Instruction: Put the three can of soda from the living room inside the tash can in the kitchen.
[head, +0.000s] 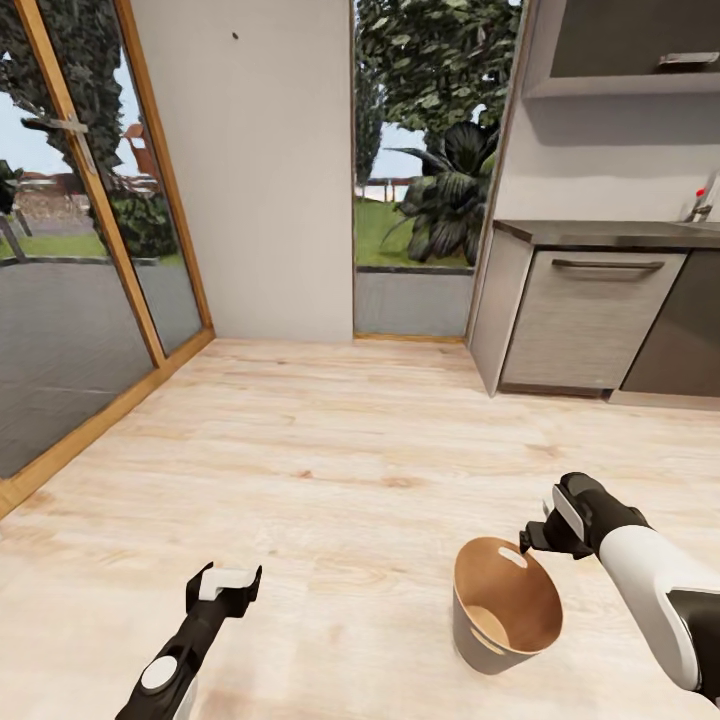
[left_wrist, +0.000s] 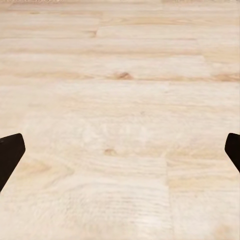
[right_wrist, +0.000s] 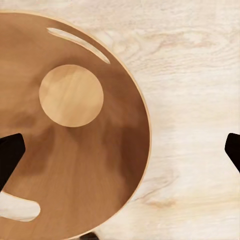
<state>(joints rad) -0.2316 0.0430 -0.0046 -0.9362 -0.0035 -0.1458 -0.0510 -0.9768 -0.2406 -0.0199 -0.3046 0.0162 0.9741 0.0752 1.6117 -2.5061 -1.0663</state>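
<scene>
Head view: a pale wood floor (head: 330, 450) runs back to a white wall (head: 260, 170). Wood-framed glass doors (head: 90, 230) stand at the left, and a narrow window (head: 415, 150) at the back looks onto greenery. At the right are grey cabinets (head: 585, 320) under a dark counter (head: 620, 233). The trash can (head: 505, 605) stands upright on the floor near the right side; its brown inside holds nothing. The right gripper (head: 530, 540) hangs just over the can's rim by the handle cut-out, fingers spread. The left gripper (head: 225, 583) is well apart from the can, low over bare floor, fingers released and holding nothing.

Left wrist view: only floor planks (left_wrist: 120, 100) lie between the two dark fingertips (left_wrist: 10, 155), which stand wide apart.

Right wrist view: looking down into the can (right_wrist: 75, 165), its round bottom is bare; the rim lies between the spread fingertips (right_wrist: 10, 155), which grasp nothing.
</scene>
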